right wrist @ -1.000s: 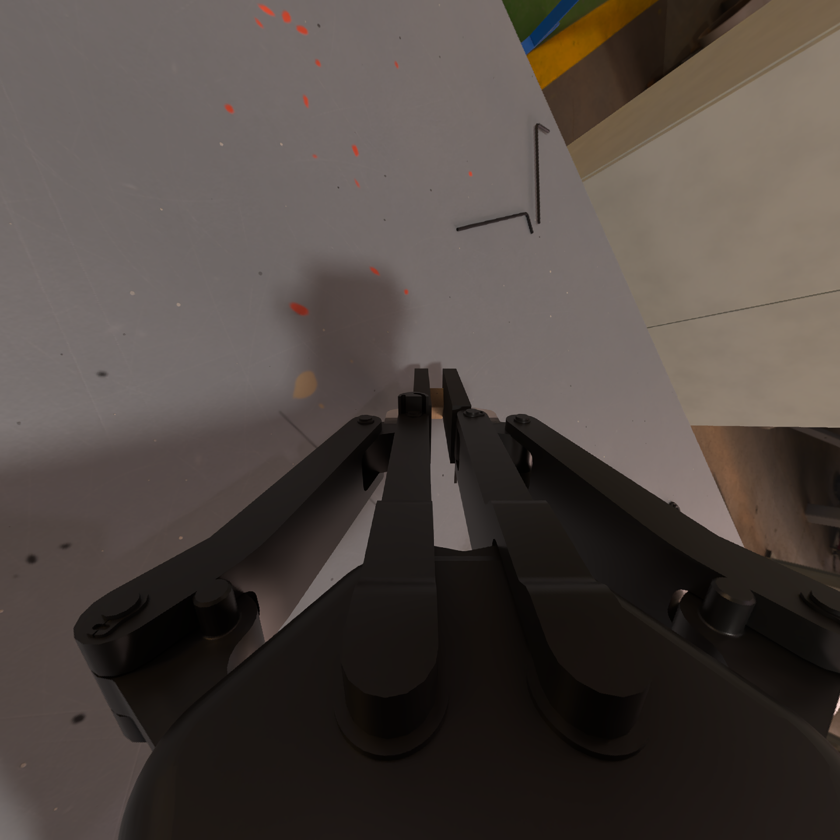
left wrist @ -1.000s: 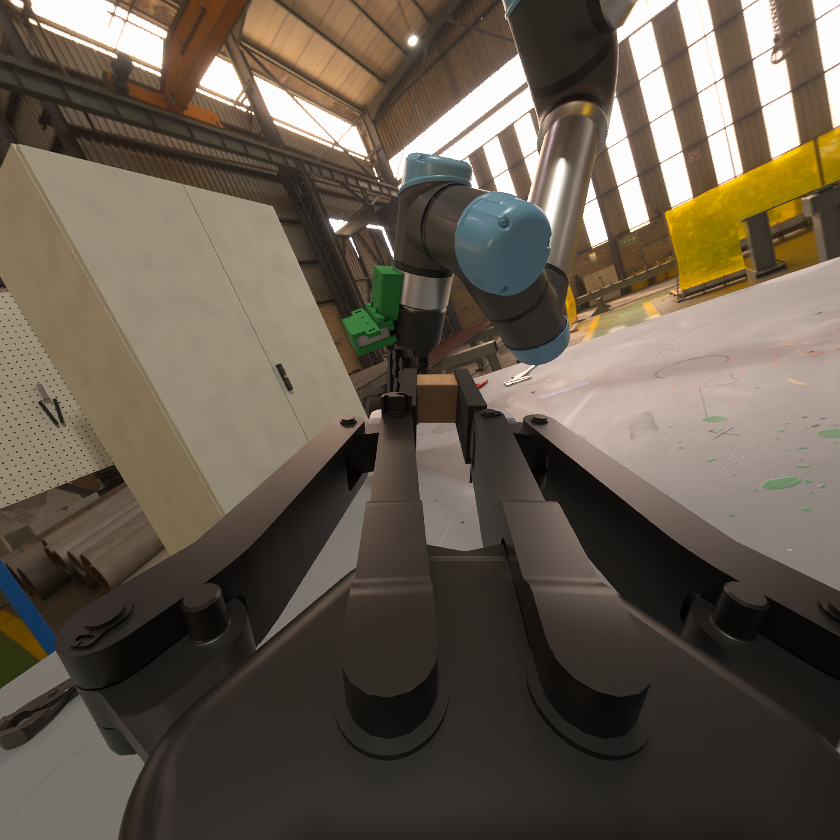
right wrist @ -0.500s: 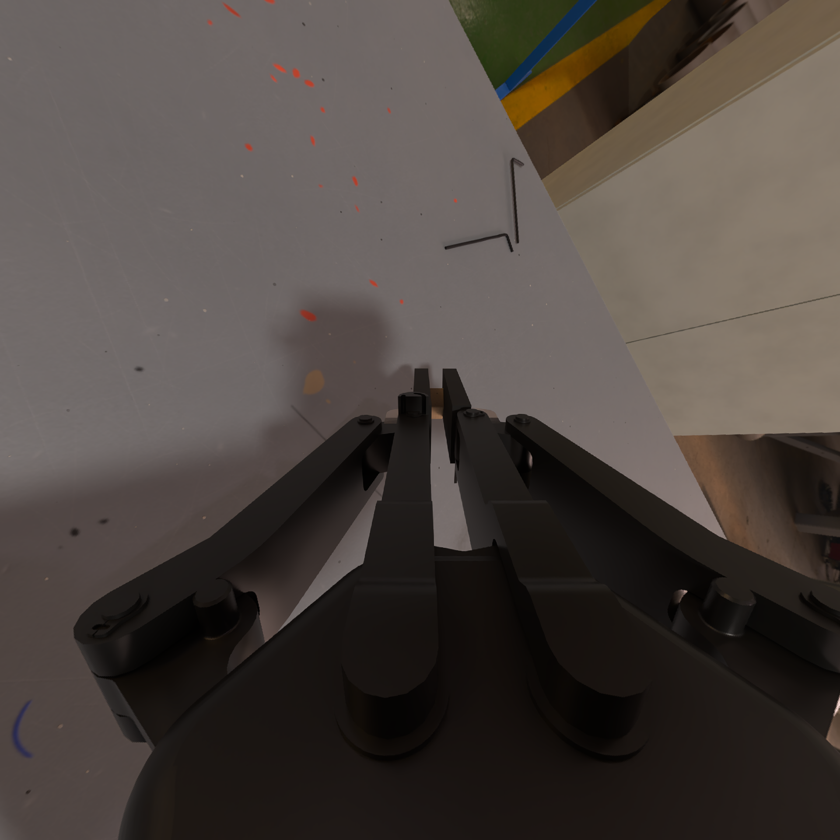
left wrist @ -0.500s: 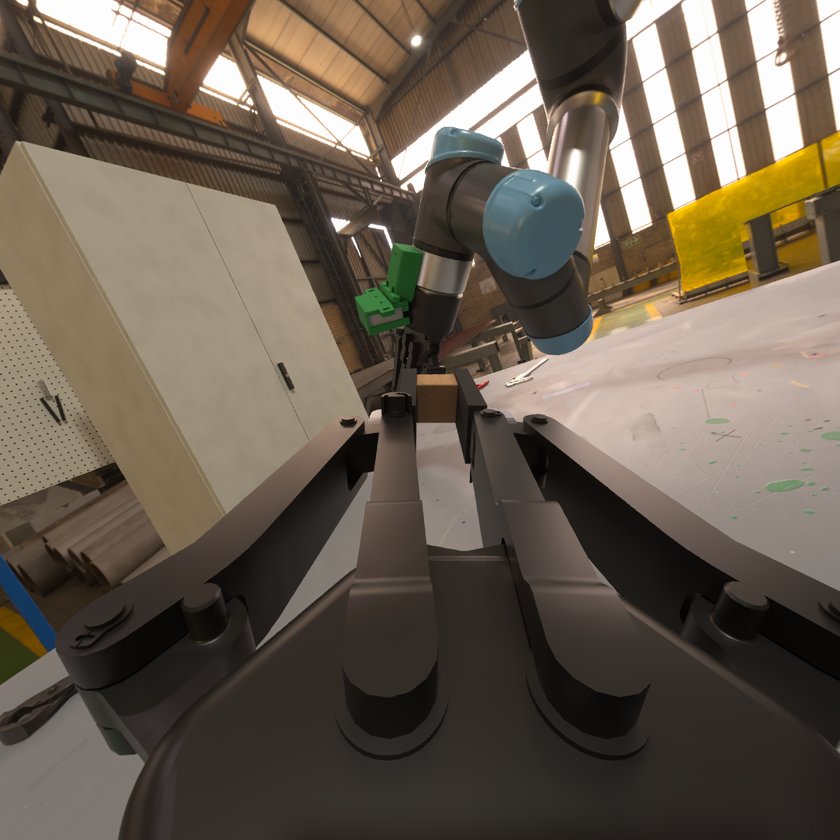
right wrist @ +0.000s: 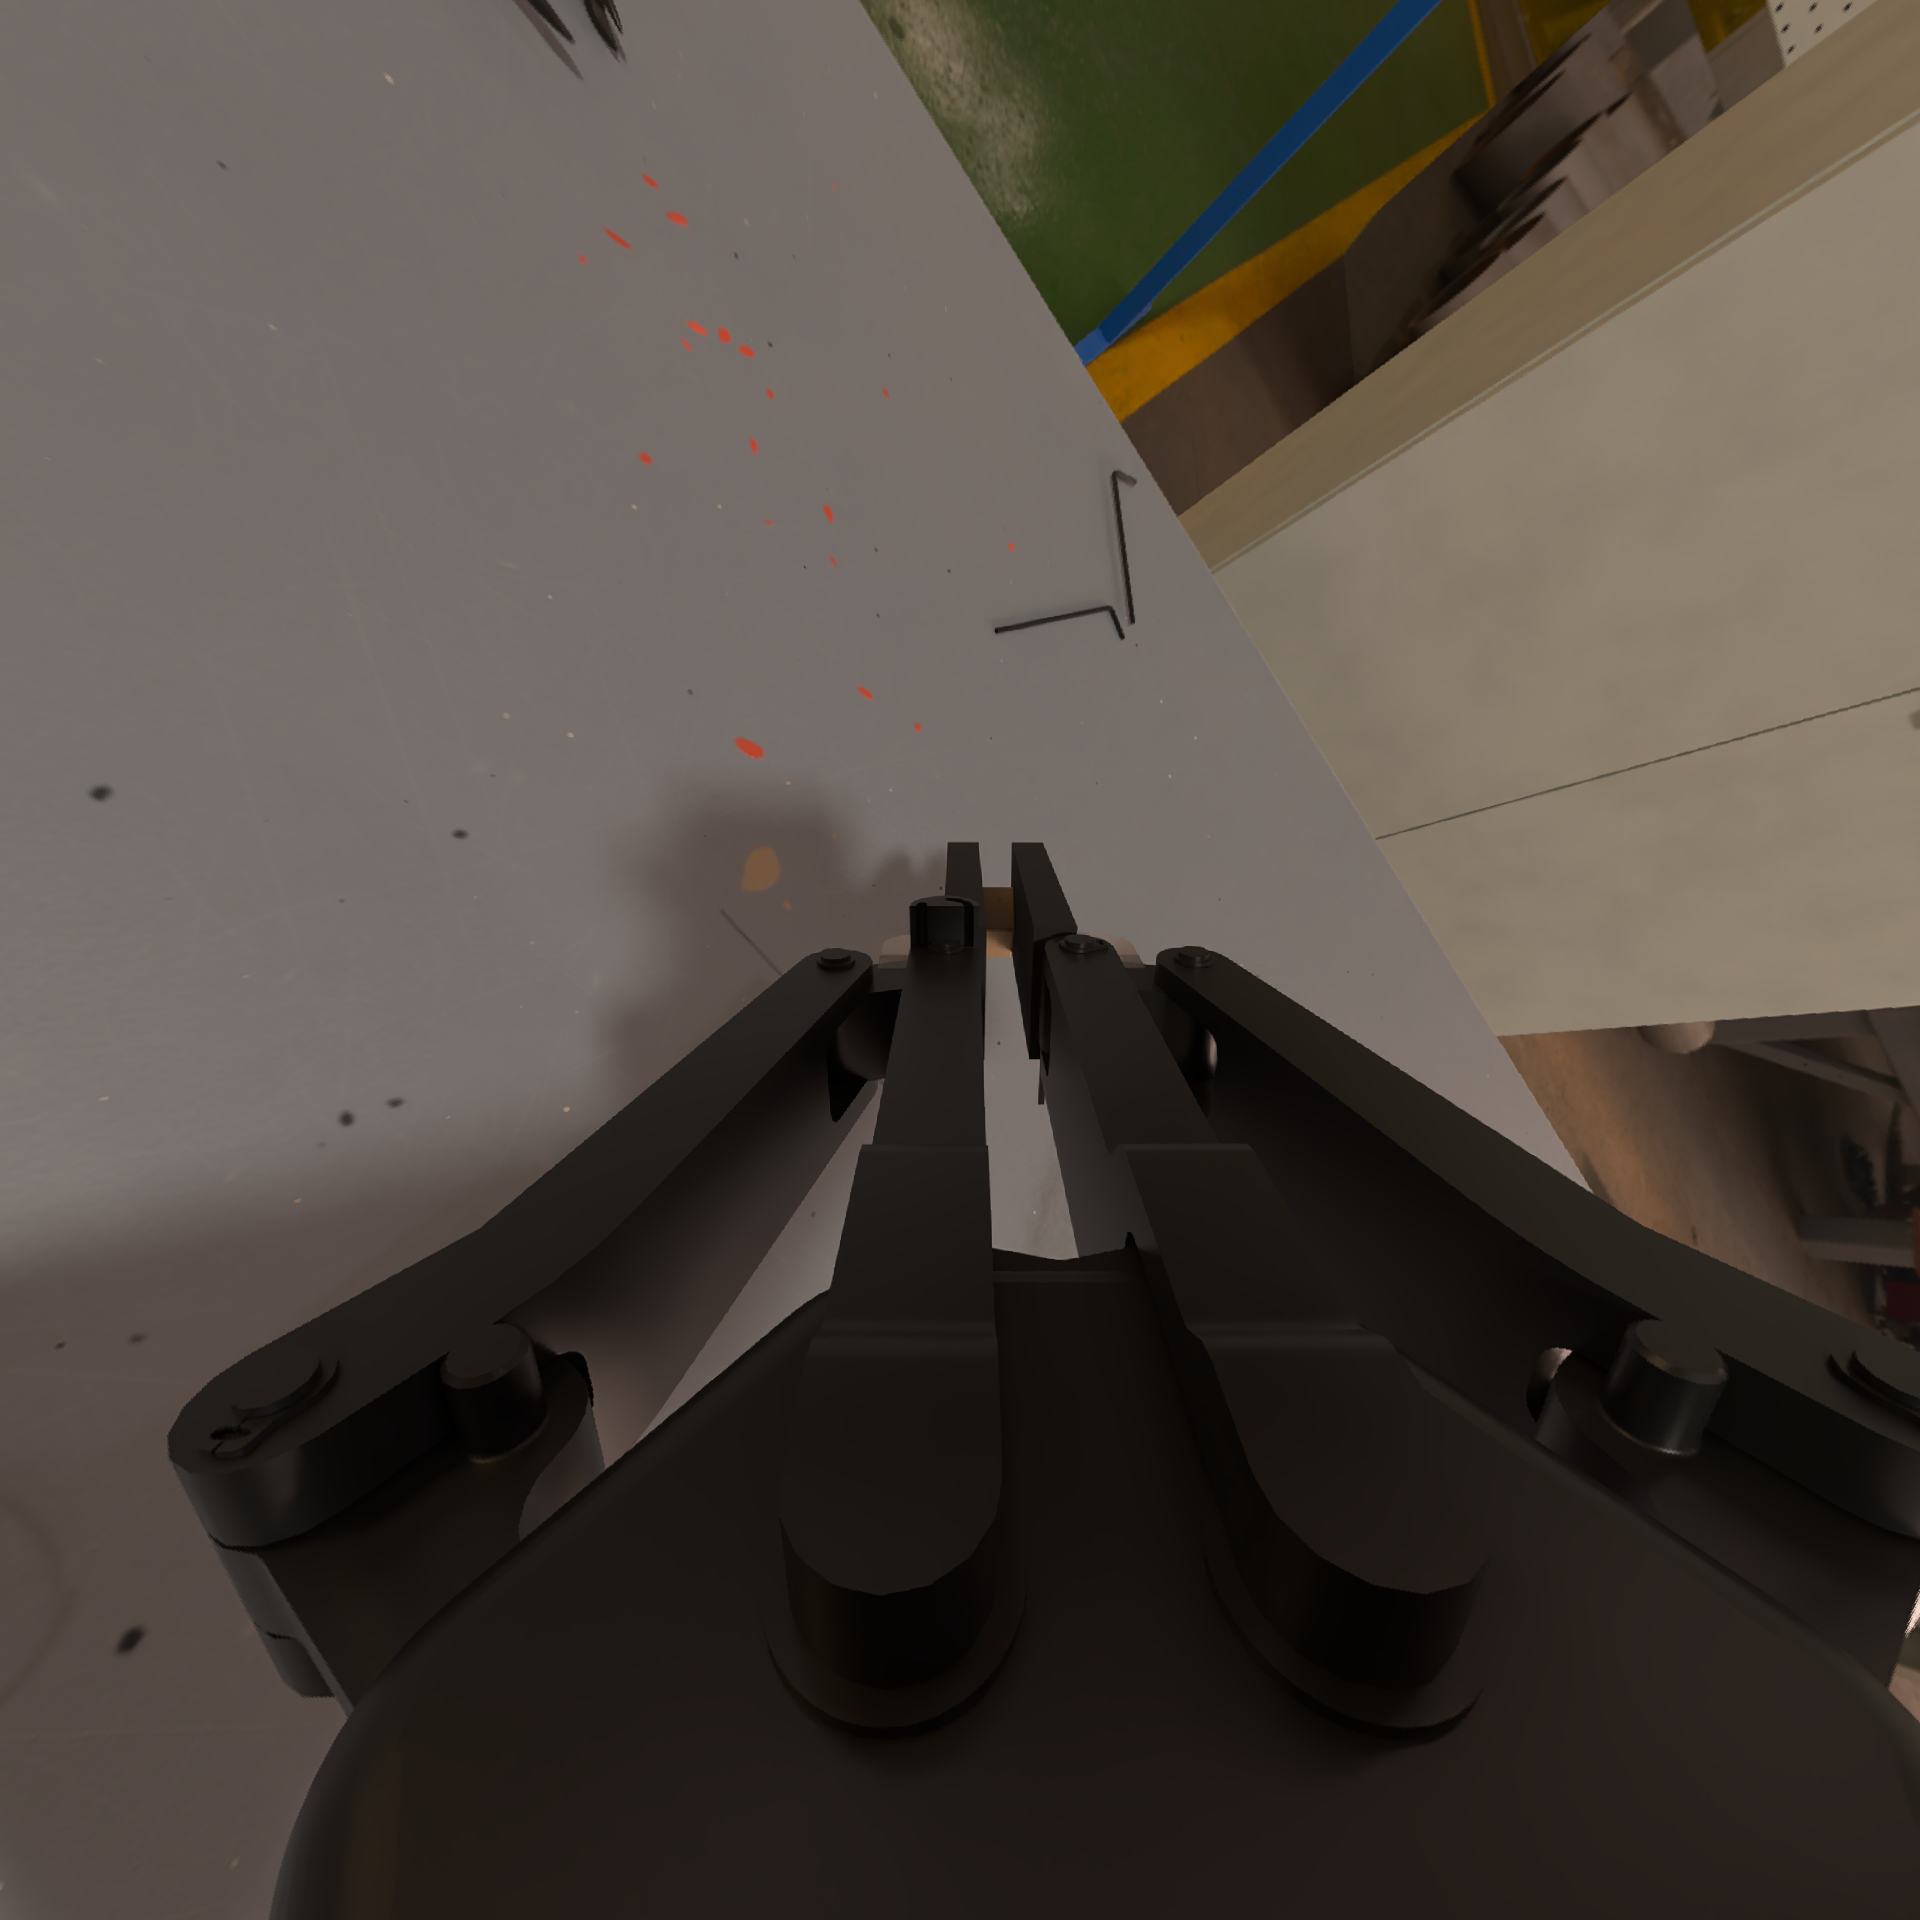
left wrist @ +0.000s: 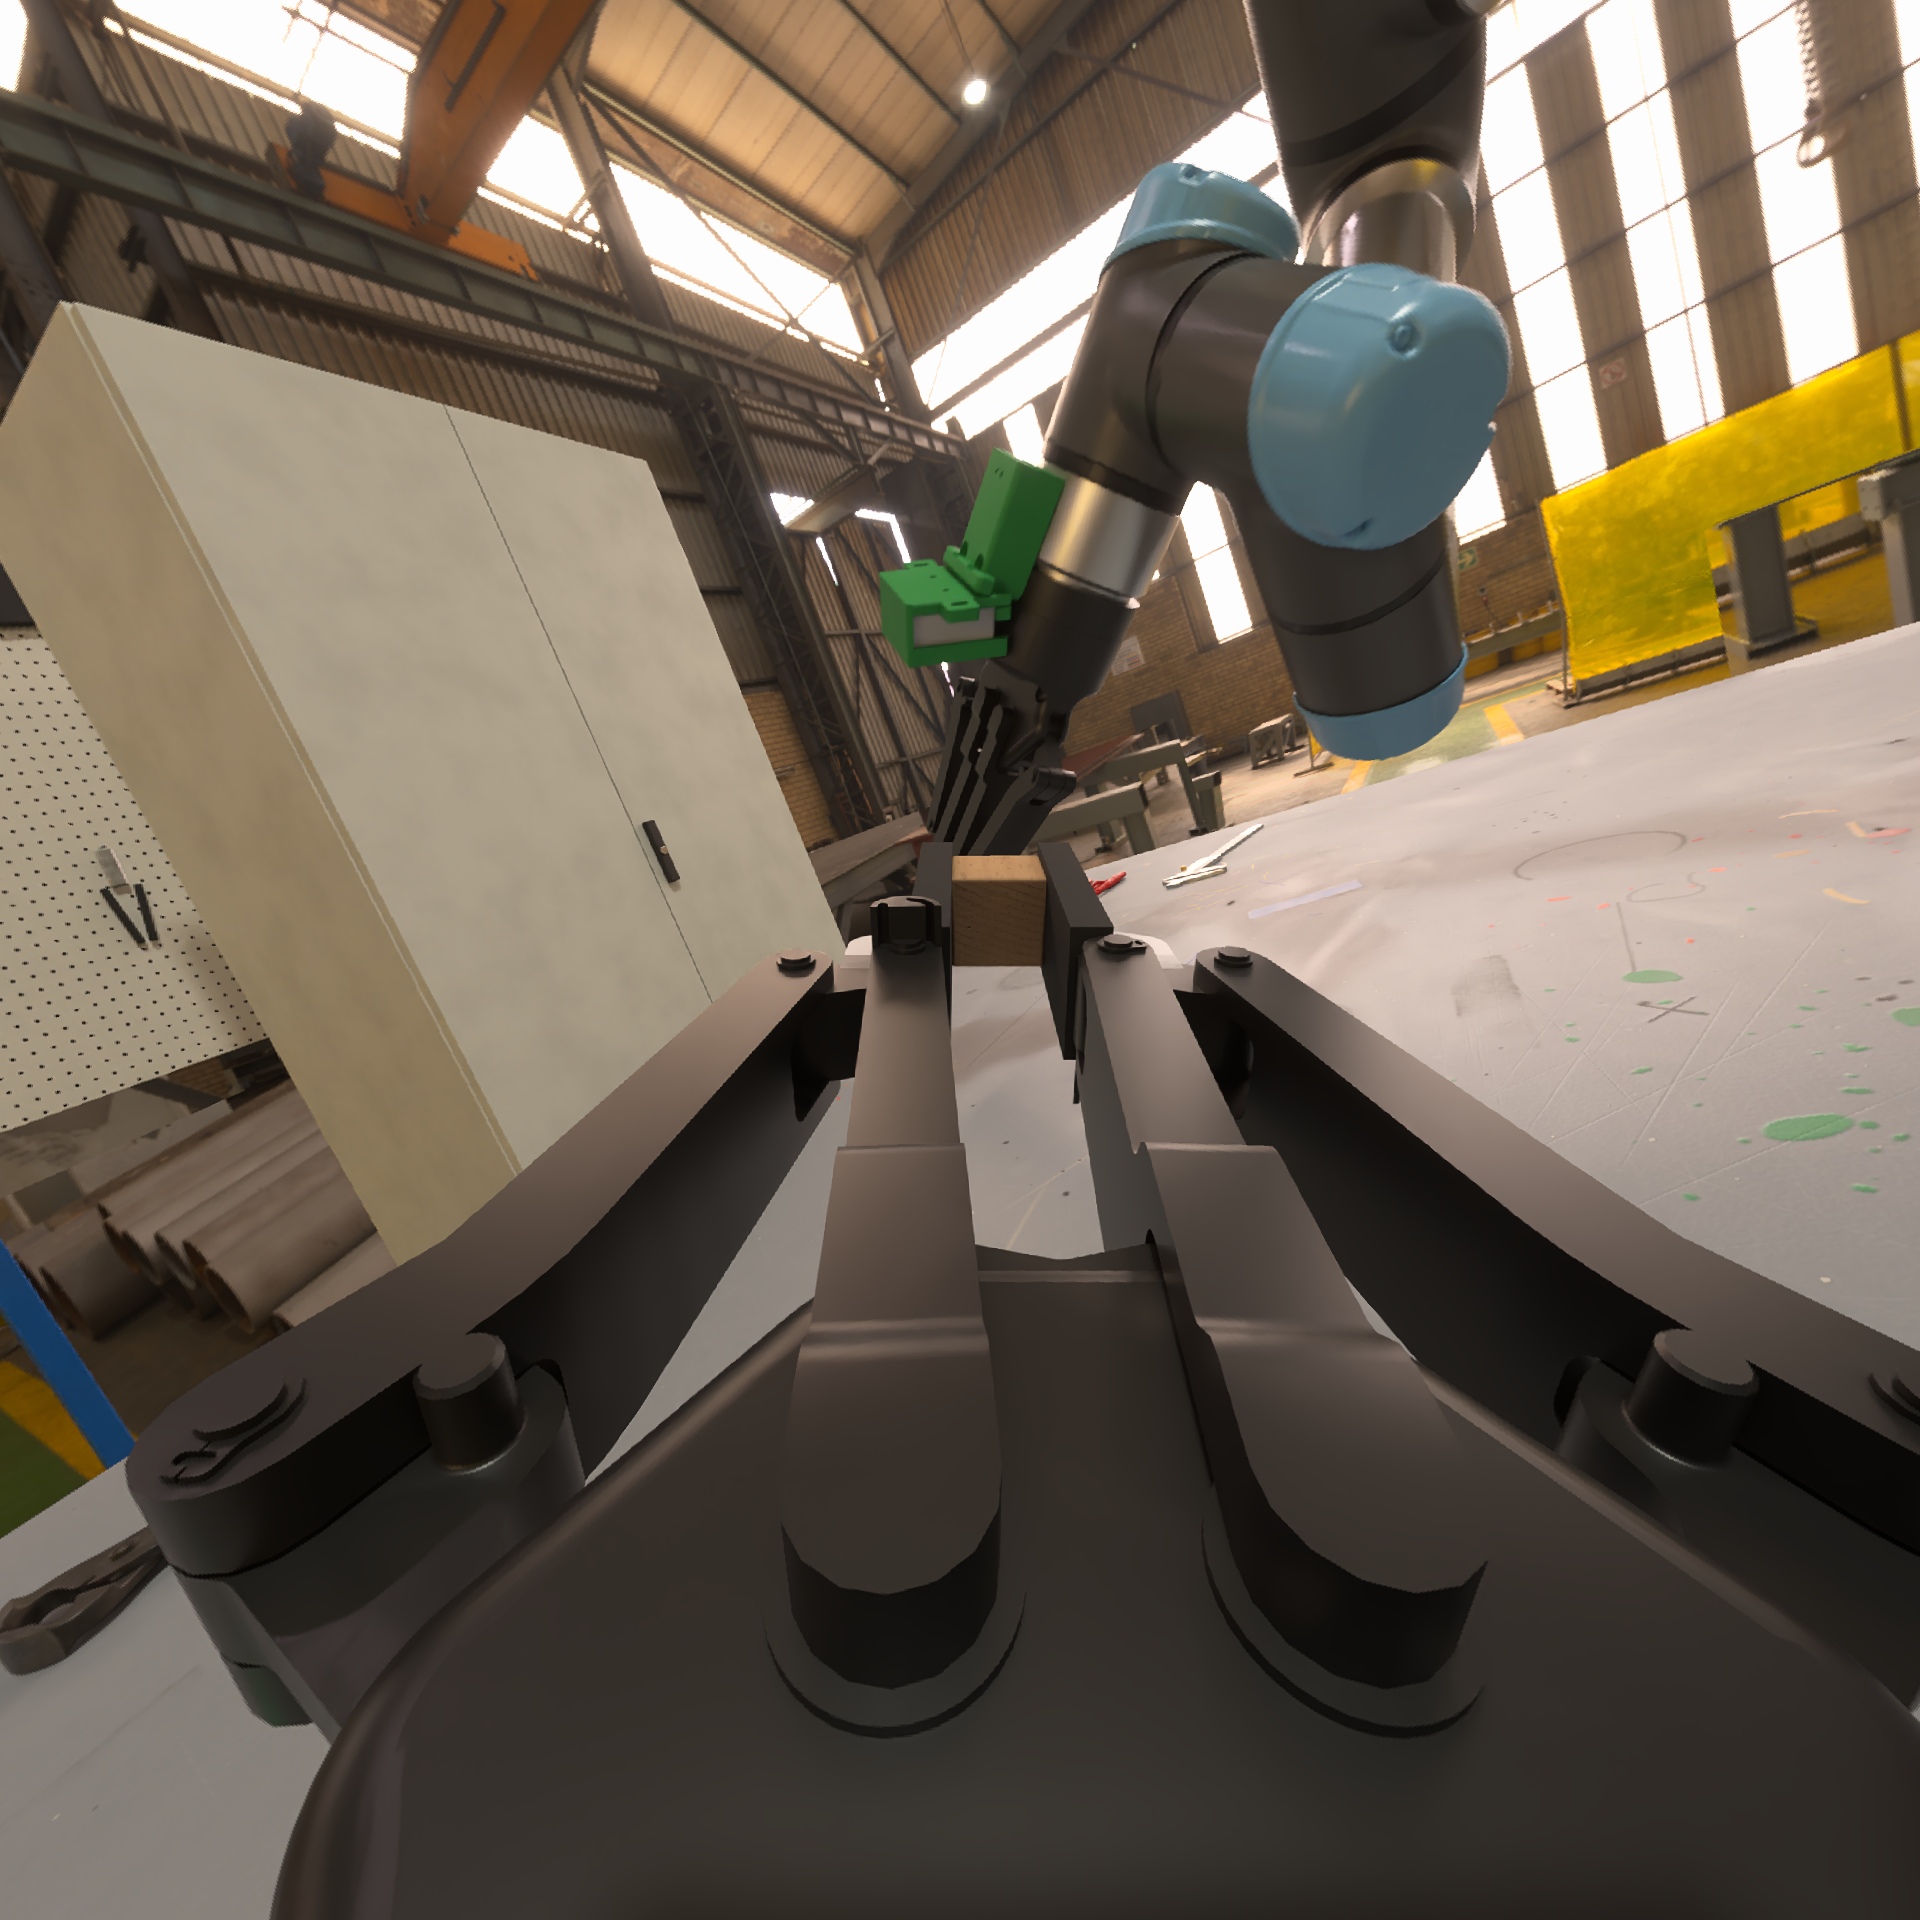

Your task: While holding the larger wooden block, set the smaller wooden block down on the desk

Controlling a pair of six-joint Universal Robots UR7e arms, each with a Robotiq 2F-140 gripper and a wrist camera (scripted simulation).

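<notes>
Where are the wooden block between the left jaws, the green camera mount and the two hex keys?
wooden block (left wrist: pixel 995 923), left wrist view, near face.
green camera mount (left wrist: pixel 961 597), left wrist view, front housing.
hex keys (right wrist: pixel 1122 551), right wrist view, upright key's shaft.

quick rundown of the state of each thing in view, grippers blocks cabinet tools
left gripper: shut on the larger wooden block, above the desk
right gripper: shut on the smaller wooden block, above the desk
cabinet: doors closed
two hex keys: lying flat near the desk edge
pliers: lying on the desk
</notes>
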